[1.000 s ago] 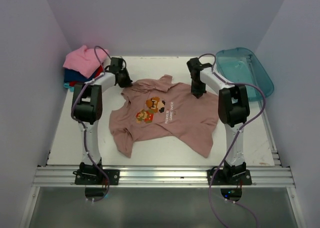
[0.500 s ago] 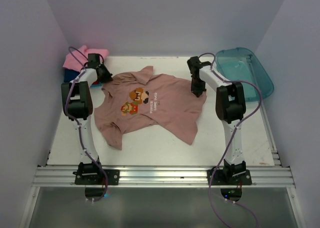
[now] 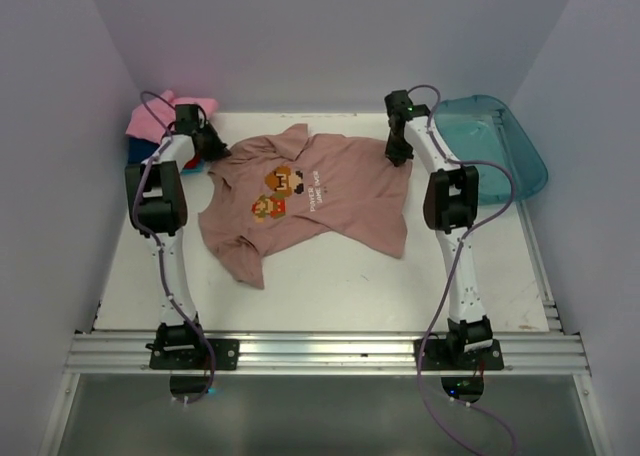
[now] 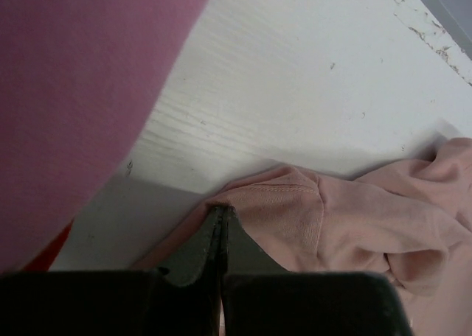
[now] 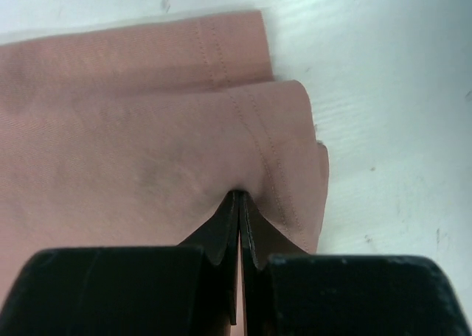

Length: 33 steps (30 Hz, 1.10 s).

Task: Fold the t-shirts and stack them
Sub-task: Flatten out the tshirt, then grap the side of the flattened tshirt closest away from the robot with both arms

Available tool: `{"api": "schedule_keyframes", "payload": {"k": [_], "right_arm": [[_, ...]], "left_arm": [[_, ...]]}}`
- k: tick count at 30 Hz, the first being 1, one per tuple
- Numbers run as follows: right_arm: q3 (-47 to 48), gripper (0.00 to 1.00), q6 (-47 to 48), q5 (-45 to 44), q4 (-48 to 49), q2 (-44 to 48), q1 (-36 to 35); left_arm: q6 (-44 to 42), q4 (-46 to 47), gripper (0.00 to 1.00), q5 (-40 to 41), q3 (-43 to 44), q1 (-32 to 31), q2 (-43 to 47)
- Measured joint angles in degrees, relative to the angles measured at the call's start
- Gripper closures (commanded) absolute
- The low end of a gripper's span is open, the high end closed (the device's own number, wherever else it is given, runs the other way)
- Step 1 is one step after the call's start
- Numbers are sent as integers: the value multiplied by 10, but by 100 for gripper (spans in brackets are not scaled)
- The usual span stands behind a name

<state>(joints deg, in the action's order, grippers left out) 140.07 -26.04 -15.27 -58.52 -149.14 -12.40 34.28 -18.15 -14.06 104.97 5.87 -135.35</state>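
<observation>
The dusty pink-brown tee [image 3: 310, 201] lies spread on the table with its pixel-character print [image 3: 280, 191] face up. My left gripper [image 3: 212, 148] is shut on its left shoulder edge, seen in the left wrist view [image 4: 219, 209] pinching the fabric [image 4: 310, 218]. My right gripper [image 3: 399, 154] is shut on the tee's far right hem, seen in the right wrist view [image 5: 238, 196] pinching a fold [image 5: 147, 144]. A stack of folded tees, bright pink on top [image 3: 160, 116] with blue and red below, sits at the far left corner.
A translucent teal plastic tub [image 3: 495, 141] stands at the far right. The folded stack's pink top fills the left of the left wrist view [image 4: 74, 93], close beside my left gripper. White walls enclose the table [image 3: 330, 296].
Both grippers pulled the tee toward the far edge, the left one also pulling left. The right gripper moved back toward the tub, stretching the far edge straighter.
</observation>
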Motion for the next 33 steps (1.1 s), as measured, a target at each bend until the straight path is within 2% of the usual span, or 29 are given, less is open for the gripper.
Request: {"api": "schedule_keyframes", "payload": {"k": [5,9,10,11,13,15,16,18,19,20,22,25,28,31,33], "right_arm": [[-7,100,-9,-19,60,-1,24],[-19,91,-5,-38,110,1,31],[-35,80,-2,-37,133,6,31],[-54,73,2,-37,153,14,31],[-165,59,15,-29,242,72,30],[-286,42,24,-20,313,145,27],[-336,27,28,-12,343,181,26],[-402,16,34,5,392,248,24],[-420,14,37,14,410,272,23],[-440,13,36,20,433,304,20],[-468,12,36,30,467,365,14],[-504,14,36,28,487,454,-6],[-518,15,36,27,453,501,-35],[-548,16,31,23,401,519,-65],[-608,16,28,22,379,540,-88]], "left_arm": [[-12,-9,100,-17,68,0,-40],[-12,1,100,-42,102,0,-57],[-12,10,100,-52,103,0,-56],[-12,24,100,-62,101,0,-52],[-16,60,100,-76,73,0,-30],[-23,104,91,-83,19,-2,19],[-25,120,79,-83,-8,-3,50],[-33,150,69,-82,-48,-5,113],[-41,164,49,-77,-68,-7,151],[-52,175,43,-72,-84,-10,191],[-62,182,37,-54,-99,-21,264],[-70,173,33,-35,-104,-45,343],[-71,127,33,-18,-137,-77,389],[-75,68,34,8,-242,-121,415],[-79,18,34,32,-331,-162,426]]}}
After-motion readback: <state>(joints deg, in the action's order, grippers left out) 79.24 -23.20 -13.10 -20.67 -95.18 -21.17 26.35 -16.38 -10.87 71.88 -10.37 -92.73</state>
